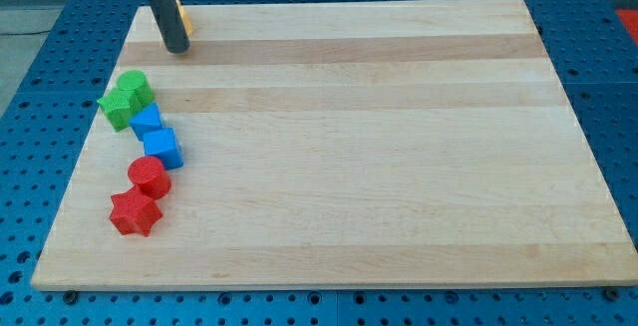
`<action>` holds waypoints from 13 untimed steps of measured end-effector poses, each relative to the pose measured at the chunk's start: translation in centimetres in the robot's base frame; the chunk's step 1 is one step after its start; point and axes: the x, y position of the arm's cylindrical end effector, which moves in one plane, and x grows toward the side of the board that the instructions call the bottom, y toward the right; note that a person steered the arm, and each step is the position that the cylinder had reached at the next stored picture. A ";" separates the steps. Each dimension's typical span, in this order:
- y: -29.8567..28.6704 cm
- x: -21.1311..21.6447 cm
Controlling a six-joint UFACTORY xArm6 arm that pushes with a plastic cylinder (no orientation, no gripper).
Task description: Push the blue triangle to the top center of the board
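Observation:
My tip rests on the wooden board near its top left corner. A yellow or orange block peeks out just behind the rod, mostly hidden. The blue triangle lies at the board's left side, well below my tip. A blue cube sits just below and to the right of it, touching or nearly touching. My tip is apart from both blue blocks.
Two green blocks sit pressed together just above the blue triangle. A red cylinder and a red star lie below the blue cube. The blocks form a chain down the left edge.

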 end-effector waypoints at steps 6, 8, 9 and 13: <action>12.8 27.1; 6.2 32.5; -2.9 31.3; -4.7 17.0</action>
